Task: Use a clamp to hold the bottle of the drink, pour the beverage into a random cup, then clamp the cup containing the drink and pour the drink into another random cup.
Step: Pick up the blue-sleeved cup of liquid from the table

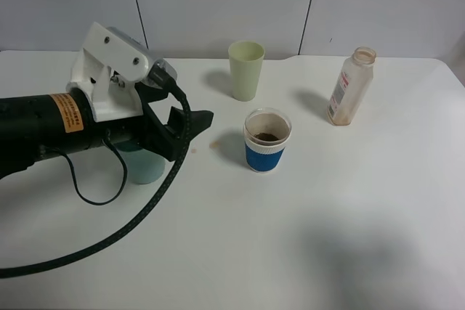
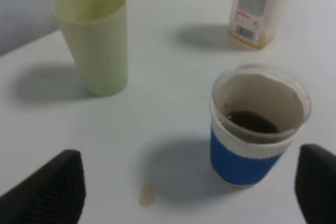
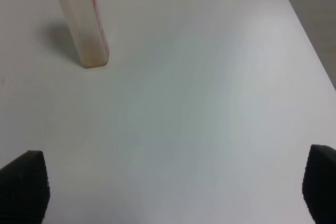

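The blue-banded white cup (image 1: 267,141) (image 2: 256,129) stands upright mid-table with brown beverage (image 1: 267,136) (image 2: 253,122) in its bottom. My left gripper (image 1: 190,134) (image 2: 181,187) hangs just left of it, open, and the cup stands ahead of the jaws, untouched. Half hidden under that gripper is the teal cup (image 1: 147,166). The bottle (image 1: 351,86) (image 2: 260,6) (image 3: 83,22) stands upright at the back right, capless and brown-stained. My right gripper (image 3: 173,187) is open over bare table, some way from the bottle, and it does not show in the exterior high view.
A pale yellow-green tumbler (image 1: 246,70) (image 2: 95,38) stands behind the blue-banded cup. A small brown drip (image 1: 214,145) (image 2: 147,195) marks the table (image 1: 305,237) beside the left gripper. A thick black cable (image 1: 123,234) loops across the front left. The table's right edge (image 3: 310,40) is near.
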Controlling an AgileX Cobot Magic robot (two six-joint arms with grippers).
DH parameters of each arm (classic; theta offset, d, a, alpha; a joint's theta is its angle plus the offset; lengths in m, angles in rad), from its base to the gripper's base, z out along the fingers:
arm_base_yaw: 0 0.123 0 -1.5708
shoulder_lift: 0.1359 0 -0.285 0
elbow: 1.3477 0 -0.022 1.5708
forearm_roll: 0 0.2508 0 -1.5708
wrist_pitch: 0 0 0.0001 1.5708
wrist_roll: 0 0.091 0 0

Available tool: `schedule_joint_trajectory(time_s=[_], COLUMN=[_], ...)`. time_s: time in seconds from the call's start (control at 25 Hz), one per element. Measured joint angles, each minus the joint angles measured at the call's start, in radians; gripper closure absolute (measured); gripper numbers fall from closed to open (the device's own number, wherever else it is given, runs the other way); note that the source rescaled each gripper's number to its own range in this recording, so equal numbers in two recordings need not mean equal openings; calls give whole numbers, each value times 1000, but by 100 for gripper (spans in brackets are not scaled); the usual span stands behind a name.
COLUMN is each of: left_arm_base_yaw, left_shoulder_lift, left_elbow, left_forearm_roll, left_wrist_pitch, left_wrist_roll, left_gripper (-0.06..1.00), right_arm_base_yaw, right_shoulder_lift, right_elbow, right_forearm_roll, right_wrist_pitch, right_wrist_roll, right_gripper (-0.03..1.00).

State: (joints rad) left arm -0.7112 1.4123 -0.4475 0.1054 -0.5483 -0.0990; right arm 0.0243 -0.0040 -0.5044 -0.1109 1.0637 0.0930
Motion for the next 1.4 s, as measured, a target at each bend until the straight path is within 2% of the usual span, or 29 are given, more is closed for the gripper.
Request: schedule_joint_trajectory(time_s=[0.36, 0.56, 1.0, 1.4], left_arm_base_yaw=[-4, -59, -185, -198], left_shoulder_lift=[88, 137, 240, 256], left_elbow=[3, 3, 2, 4], left_forearm_roll=[44, 45, -57, -114], left_wrist_pitch=[-151, -231, -325, -347], left_wrist_roll=[-20, -20, -20, -17], left_gripper=[50, 50, 50, 50], right_arm_base_yaw=[0, 0, 0, 0], right_shoulder_lift=[0, 0, 0, 0], right_elbow=[0, 0, 0, 0], right_forearm_roll=[0, 0, 0, 0], right_wrist_pitch=[0, 0, 0, 0], right_wrist_roll=[0, 0, 0, 0], right_gripper=[-3, -3, -3, -3])
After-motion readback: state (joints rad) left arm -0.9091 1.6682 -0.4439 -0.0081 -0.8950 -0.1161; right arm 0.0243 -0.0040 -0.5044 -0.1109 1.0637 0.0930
